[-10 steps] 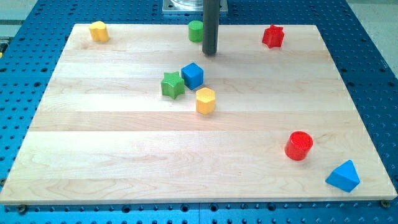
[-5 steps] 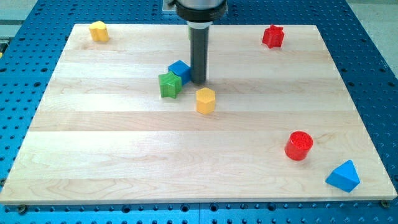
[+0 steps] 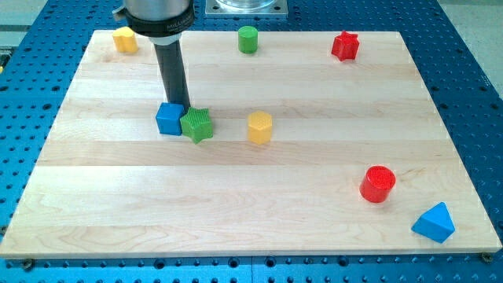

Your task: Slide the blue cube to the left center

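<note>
The blue cube [image 3: 169, 119] sits on the wooden board [image 3: 118, 196], left of the middle. A green star block [image 3: 197, 124] touches its right side. My tip [image 3: 178, 105] is just behind the blue cube, at its upper right corner, and above the green star. The dark rod rises from there to the view's top.
A yellow hexagonal block [image 3: 259, 126] lies right of the green star. A yellow block [image 3: 124, 38] is at the top left, a green cylinder [image 3: 248, 38] at top middle, a red star [image 3: 345, 45] at top right. A red cylinder [image 3: 377, 184] and a blue triangular block [image 3: 435, 222] lie at bottom right.
My tip moved left and pushed the blue cube left and slightly down. The green star shifted with it and now lies on the cube's right. The green cylinder is uncovered again.
</note>
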You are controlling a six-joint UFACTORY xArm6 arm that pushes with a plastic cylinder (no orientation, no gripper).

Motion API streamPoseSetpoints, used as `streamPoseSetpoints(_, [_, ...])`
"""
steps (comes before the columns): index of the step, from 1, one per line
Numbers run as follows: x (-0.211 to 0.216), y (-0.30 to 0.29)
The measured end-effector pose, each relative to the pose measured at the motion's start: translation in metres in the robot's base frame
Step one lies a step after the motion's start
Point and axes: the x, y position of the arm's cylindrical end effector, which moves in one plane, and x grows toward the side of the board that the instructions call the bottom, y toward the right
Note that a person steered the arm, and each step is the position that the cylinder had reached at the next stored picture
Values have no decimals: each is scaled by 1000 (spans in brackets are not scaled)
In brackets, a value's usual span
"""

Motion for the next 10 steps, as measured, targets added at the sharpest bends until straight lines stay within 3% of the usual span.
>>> streamPoseSetpoints(1, [25,17])
streamPoseSetpoints(2, [36,-26])
streamPoseSetpoints(4, [73,-54])
streamPoseSetpoints(6, [38,-99])
streamPoseSetpoints(8, [26,-95])
streamPoseSetpoints(10, [26,-56])
